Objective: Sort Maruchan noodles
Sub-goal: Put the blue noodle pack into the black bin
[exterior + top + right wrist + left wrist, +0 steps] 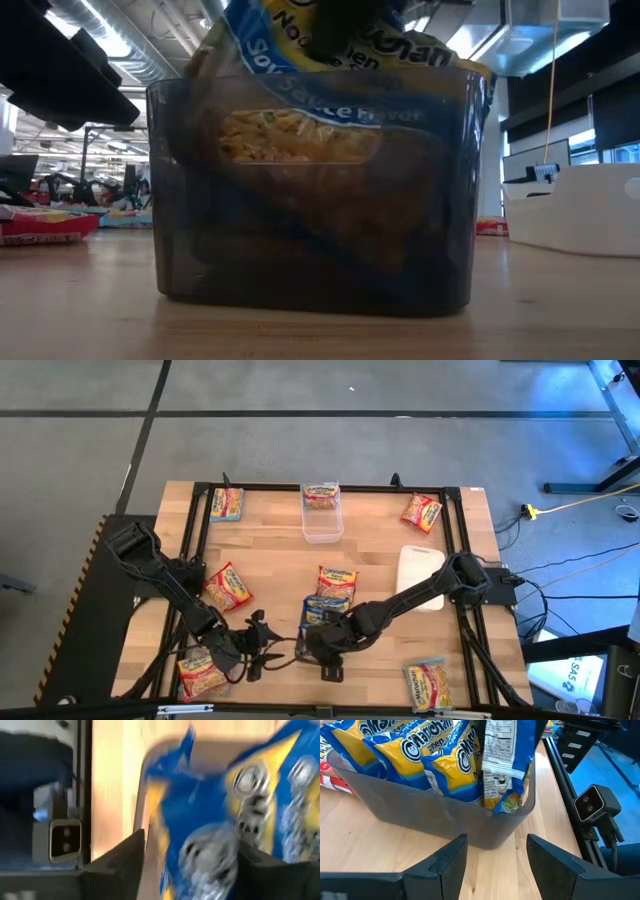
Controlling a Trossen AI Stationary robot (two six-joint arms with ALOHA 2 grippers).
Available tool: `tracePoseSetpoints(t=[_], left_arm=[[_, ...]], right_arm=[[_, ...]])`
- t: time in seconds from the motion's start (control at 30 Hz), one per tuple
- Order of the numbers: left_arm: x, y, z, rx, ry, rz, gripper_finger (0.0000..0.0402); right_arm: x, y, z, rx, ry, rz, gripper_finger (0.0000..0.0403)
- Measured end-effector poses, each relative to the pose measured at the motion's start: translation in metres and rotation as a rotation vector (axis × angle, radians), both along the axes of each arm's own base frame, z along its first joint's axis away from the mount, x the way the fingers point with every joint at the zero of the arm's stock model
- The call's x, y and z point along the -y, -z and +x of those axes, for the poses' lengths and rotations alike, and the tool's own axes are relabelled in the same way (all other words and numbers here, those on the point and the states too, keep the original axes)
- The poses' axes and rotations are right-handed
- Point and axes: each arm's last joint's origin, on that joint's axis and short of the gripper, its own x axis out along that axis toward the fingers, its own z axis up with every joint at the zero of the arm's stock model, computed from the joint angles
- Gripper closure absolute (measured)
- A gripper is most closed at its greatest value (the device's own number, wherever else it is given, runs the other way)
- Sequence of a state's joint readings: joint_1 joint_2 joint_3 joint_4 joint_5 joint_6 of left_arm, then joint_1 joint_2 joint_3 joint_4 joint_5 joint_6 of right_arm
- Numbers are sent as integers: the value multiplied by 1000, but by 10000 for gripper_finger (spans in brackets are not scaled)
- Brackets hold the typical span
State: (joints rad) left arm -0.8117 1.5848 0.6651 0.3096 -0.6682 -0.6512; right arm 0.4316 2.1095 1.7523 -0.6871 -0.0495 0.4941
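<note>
Wooden desk (270,550) in an open workshop, sorting under way.

Right pincer (322,643) low over the dark grey bin (420,815) near the front edge, astride a blue-banded Maruchan packet (507,765); letting go. Packet upright at the bin's end wall, top well above the rim, beside three more blue packets (395,750) leaning in a row.

Left pincer (497,845) just beside the same bin, fingers apart, nothing between them, pointed at the bin wall.

Further out, loose packets across the desk: one orange (337,582) just behind the bin, one red (228,587) to its left, others near the front corners (203,672) (428,685) and back corners (227,503) (421,512). Clear tub (322,528) at the back edge with one packet inside; white tray (420,575) under the right arm.

Likely trouble from here: a packet standing this tall, if dropped unsettled, tipping over the rim onto the desk; crinkly film catching on a rising pincer and coming back out; a light bin dragged or nudged askew, with the left pincer so close to its wall; two arms crowded at one spot, risking a knock.
</note>
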Motion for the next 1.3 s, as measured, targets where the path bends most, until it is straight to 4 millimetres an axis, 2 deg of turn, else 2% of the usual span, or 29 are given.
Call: tracePoseSetpoints(t=[0.1, 0.2, 0.3, 0.53, 0.73, 0.97, 1.13, 1.3], left_arm=[[0, 0, 0, 0, 0, 0, 204], [0, 0, 0, 0, 0, 0, 204], [0, -2, 1, 14, 0, -11, 204], [-1, -18, 15, 145, 1, -70, 204], [-10, -33, 41, -4, 11, -50, 204], [-12, -48, 61, -196, 16, 4, 204], [-7, -37, 81, -246, 28, 46, 204], [-8, -24, 91, -284, 15, 38, 204]], right_arm=[[0, -9, 2, 23, -2, 4, 186], [-1, -24, 4, 50, -9, -19, 187], [-1, -33, 5, 83, -19, -32, 202], [-3, -38, 2, 62, -24, -56, 242], [-12, -37, -10, 25, -34, -128, 265], [-19, -42, -24, 13, -23, -235, 279], [-21, -42, -24, 22, -27, -239, 281], [-21, -43, -26, 28, -24, -251, 281]])
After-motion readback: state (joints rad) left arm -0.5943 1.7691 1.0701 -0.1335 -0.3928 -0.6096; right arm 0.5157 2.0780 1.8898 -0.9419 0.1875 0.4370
